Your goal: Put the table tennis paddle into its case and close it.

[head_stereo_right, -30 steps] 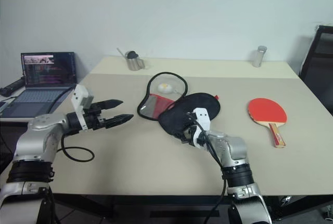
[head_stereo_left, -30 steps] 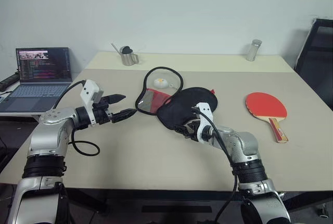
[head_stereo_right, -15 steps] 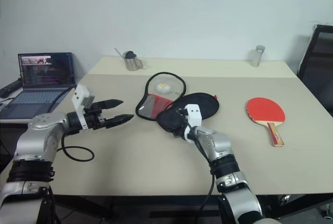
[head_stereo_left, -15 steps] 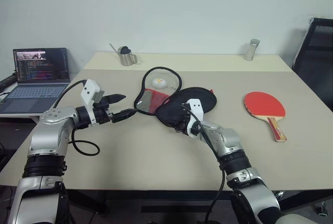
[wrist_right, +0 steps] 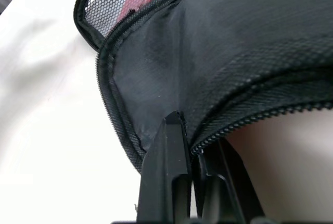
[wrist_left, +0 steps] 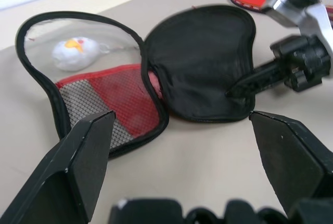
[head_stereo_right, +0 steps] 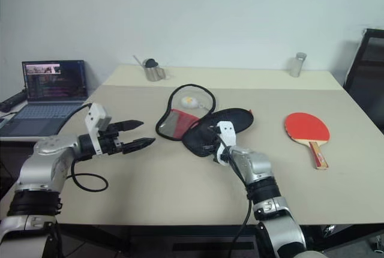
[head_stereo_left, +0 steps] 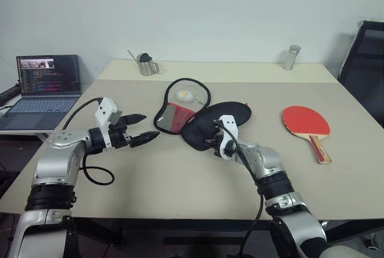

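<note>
case (head_stereo_left: 207,120) lies unzipped mid-table, black half beside red mesh half, prob so paddle can slide in | paddle (head_stereo_left: 307,122) flat on table, well apart to R of case | R gripper (wrist_right: 193,153) pinched tight on black flap's zip edge, likely to lift it | L gripper (head_stereo_left: 146,129) spread wide, empty, hovers beside case

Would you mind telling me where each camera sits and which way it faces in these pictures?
Left eye and right eye views: on the head, looking forward and down over both arms at the table, the case and the table tennis paddle.
Left wrist view: on the left wrist, looking along the open left gripper at the case; the right gripper shows too.
Right wrist view: on the right wrist, close on the case's zipper edge, pinched by the right gripper.
Shared: every view shows the case.
</note>
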You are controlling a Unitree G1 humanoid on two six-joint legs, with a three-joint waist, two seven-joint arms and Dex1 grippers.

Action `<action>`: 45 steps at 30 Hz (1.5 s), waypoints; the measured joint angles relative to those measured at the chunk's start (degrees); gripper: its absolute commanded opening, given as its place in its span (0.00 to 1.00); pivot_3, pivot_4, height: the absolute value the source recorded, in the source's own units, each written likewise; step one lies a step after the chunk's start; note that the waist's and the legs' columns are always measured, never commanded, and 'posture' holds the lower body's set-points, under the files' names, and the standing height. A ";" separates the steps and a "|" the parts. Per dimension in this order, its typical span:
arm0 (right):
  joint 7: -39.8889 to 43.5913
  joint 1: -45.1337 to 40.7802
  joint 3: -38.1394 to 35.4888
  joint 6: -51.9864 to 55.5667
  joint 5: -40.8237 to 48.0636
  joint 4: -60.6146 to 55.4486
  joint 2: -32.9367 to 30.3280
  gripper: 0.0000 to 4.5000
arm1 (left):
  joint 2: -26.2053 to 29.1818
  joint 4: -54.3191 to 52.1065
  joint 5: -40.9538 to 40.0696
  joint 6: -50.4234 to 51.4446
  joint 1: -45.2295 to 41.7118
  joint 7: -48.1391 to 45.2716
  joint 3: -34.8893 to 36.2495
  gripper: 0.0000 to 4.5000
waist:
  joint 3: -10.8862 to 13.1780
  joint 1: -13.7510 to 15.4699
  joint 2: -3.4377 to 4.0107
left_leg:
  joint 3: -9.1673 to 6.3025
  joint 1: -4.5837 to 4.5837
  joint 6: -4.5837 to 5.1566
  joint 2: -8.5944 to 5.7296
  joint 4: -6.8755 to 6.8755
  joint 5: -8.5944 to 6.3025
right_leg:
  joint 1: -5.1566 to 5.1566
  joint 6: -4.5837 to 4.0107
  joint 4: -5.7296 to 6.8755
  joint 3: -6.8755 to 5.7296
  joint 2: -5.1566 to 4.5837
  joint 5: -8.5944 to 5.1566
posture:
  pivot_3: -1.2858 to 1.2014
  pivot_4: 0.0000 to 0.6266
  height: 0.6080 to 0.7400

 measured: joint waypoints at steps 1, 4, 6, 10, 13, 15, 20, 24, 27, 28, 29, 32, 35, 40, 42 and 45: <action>1.16 0.43 0.20 1.35 0.41 -1.24 -0.87 0.00 | 0.00 -0.32 -0.02 0.06 0.27 -0.16 -0.08 1.00 | 0.00 0.01 0.00 | 0.00 0.00 0.00 0.00 0.00 0.00 | 0.00 0.00 0.00 0.00 0.00 0.00 | 0.52 0.24 1.00; 5.84 2.33 2.83 5.33 1.19 -6.24 -4.83 0.00 | 0.06 -1.08 -0.02 0.21 0.95 -1.21 -0.22 1.00 | 0.00 0.01 0.00 | 0.00 -0.01 0.01 0.00 0.00 0.00 | 0.00 0.00 -0.02 0.00 0.00 0.00 | 0.52 0.24 1.00; 9.29 3.64 5.12 7.74 1.49 -9.75 -8.34 0.00 | 0.16 -1.86 -0.01 0.23 1.43 -1.92 -0.65 1.00 | 0.00 0.03 0.00 | 0.00 -0.02 0.01 0.00 0.00 -0.01 | 0.01 0.00 -0.03 -0.01 0.00 0.00 | 0.52 0.24 1.00; 14.64 4.93 6.76 12.55 3.51 -14.61 -13.97 0.00 | 0.20 -3.28 -0.06 0.71 2.42 -2.62 -1.45 1.00 | 0.00 0.05 0.00 | 0.00 -0.02 0.01 0.01 0.00 -0.01 | 0.00 0.01 -0.03 -0.01 0.00 0.00 | 0.52 0.24 1.00; 18.30 6.21 7.58 16.22 5.41 -18.82 -18.47 0.00 | 0.20 -5.11 -0.28 1.62 3.23 -3.65 -1.81 1.00 | 0.00 0.07 0.00 | 0.00 -0.02 0.03 0.01 -0.01 -0.02 | 0.01 0.01 -0.05 -0.02 0.00 -0.01 | 0.52 0.24 1.00; 20.34 7.33 9.22 17.91 6.23 -21.49 -20.82 0.00 | 0.23 -6.03 -0.40 2.19 3.51 -4.08 -1.89 1.00 | 0.00 0.07 0.00 | 0.00 -0.03 0.03 0.01 -0.01 -0.02 | 0.01 0.01 -0.06 -0.02 0.00 -0.01 | 0.52 0.24 1.00; 25.83 8.92 13.78 19.30 7.61 -25.11 -27.33 0.00 | 0.82 -8.09 -0.63 3.70 4.22 -5.58 -2.54 1.00 | 0.00 0.05 0.00 | 0.01 -0.03 0.04 0.01 0.02 -0.02 | 0.02 0.02 -0.06 -0.03 0.00 -0.01 | 0.52 0.24 1.00; 28.79 8.10 14.83 17.20 6.72 -23.02 -32.09 0.00 | 1.07 -8.91 -0.68 4.17 4.25 -5.94 -2.95 1.00 | 0.00 0.15 -0.01 | 0.01 -0.03 0.04 0.01 0.03 -0.02 | 0.03 0.02 -0.07 -0.03 0.00 -0.01 | 0.52 0.24 1.00; 30.66 6.64 15.59 15.25 5.34 -20.23 -34.28 0.00 | 1.07 -9.35 -0.71 4.32 4.25 -5.90 -3.37 1.00 | 0.00 0.14 -0.01 | 0.01 -0.03 0.04 0.01 0.03 -0.02 | 0.03 0.02 -0.07 -0.03 0.00 -0.01 | 0.52 0.24 1.00; 31.22 6.06 15.77 14.52 4.96 -19.19 -34.91 0.00 | 1.05 -9.38 -0.71 4.39 4.24 -5.87 -3.53 1.00 | 0.01 0.14 -0.01 | 0.01 -0.03 0.04 0.01 0.02 -0.02 | 0.03 0.02 -0.07 -0.03 0.00 -0.01 | 0.52 0.24 1.00; 31.70 5.62 15.79 13.94 4.56 -18.33 -35.34 0.00 | 1.04 -9.39 -0.71 4.45 4.24 -5.83 -3.59 1.00 | 0.01 0.14 -0.01 | 0.01 -0.03 0.04 0.01 0.02 -0.02 | 0.03 0.02 -0.07 -0.04 0.00 -0.01 | 0.52 0.24 1.00; 33.13 3.62 15.82 11.97 3.03 -14.44 -36.27 0.00 | 0.92 -9.41 -0.71 4.71 4.20 -5.59 -3.62 1.00 | 0.01 0.14 -0.01 | 0.02 -0.03 0.04 0.01 0.03 -0.02 | 0.03 0.02 -0.07 -0.03 0.00 -0.01 | 0.52 0.24 1.00; 34.16 2.60 15.82 10.19 1.47 -11.17 -36.58 0.00 | 0.77 -9.40 -0.68 4.88 4.11 -5.08 -3.66 1.00 | 0.01 0.16 -0.02 | 0.01 -0.04 0.04 0.01 0.03 -0.02 | 0.03 0.02 -0.08 -0.03 0.00 -0.01 | 0.52 0.24 1.00; 35.99 1.21 15.88 7.43 -0.80 -5.95 -36.64 0.00 | 0.06 -9.33 -0.60 4.85 3.12 -4.67 -4.15 1.00 | 0.01 0.18 -0.02 | 0.02 -0.04 0.04 0.00 0.04 -0.02 | 0.03 0.02 -0.08 -0.03 0.00 -0.01 | 0.52 0.24 1.00; 36.45 0.20 16.29 6.05 -1.86 -3.81 -36.64 0.00 | -0.12 -9.28 -0.48 4.81 2.67 -4.65 -4.55 1.00 | 0.01 0.18 -0.02 | 0.02 -0.04 0.04 0.00 0.04 -0.02 | 0.03 0.02 -0.07 -0.03 0.00 -0.01 | 0.52 0.24 1.00; 37.56 -1.24 17.13 3.50 -3.93 -0.65 -36.66 0.00 | -0.26 -9.09 -0.35 4.68 2.03 -4.63 -5.15 1.00 | 0.01 0.18 -0.01 | 0.02 -0.04 0.04 0.00 0.04 -0.02 | 0.03 0.02 -0.07 -0.03 0.00 -0.01 | 0.52 0.24 1.00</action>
